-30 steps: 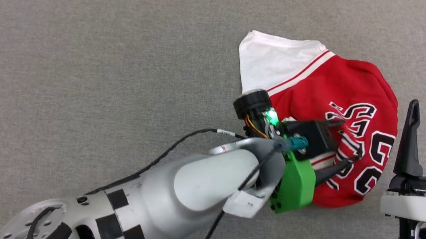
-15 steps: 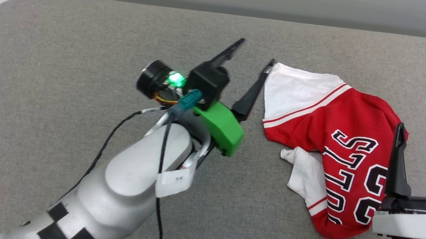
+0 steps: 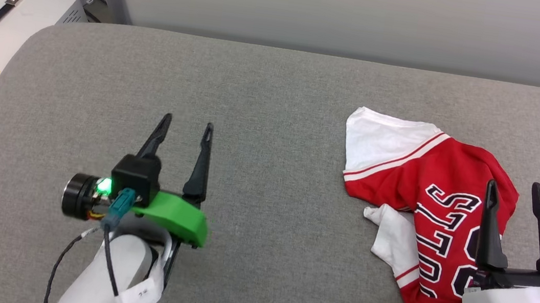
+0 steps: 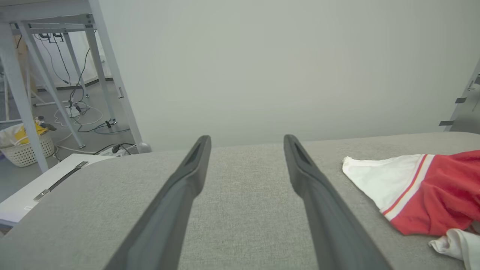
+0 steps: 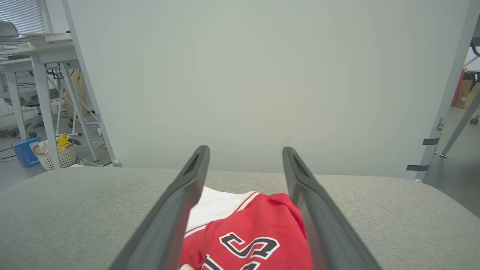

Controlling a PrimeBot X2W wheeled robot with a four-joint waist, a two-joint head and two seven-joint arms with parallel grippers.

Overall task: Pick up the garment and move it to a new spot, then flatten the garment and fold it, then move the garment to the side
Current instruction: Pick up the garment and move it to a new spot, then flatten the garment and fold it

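Your left gripper (image 3: 188, 121) stands with its two dark fingers spread wide and nothing between them, over bare grey cloth on the left part of the padded table (image 3: 283, 86), well apart from the garment (image 3: 450, 194). Your right gripper (image 3: 514, 184) is equally wide open and grips nothing; in the head view its fingers cross the garment's right edge, and along its wrist view the red cloth (image 5: 255, 225) lies between and below them, though you cannot tell whether they touch it. The garment sits on the right part of the table in a rumpled heap, not laid flat. One white sleeve spreads toward the far left, edged by red-and-white striping where it meets the red body. The body is bunched and humped, its black, white-outlined lettering running sideways down the front, with the lower characters partly hidden behind your right gripper. A second piece of white fabric with striped trim pokes out from under the near left side. From the left wrist you see the white sleeve and red edge (image 4: 431, 191) off to the right.
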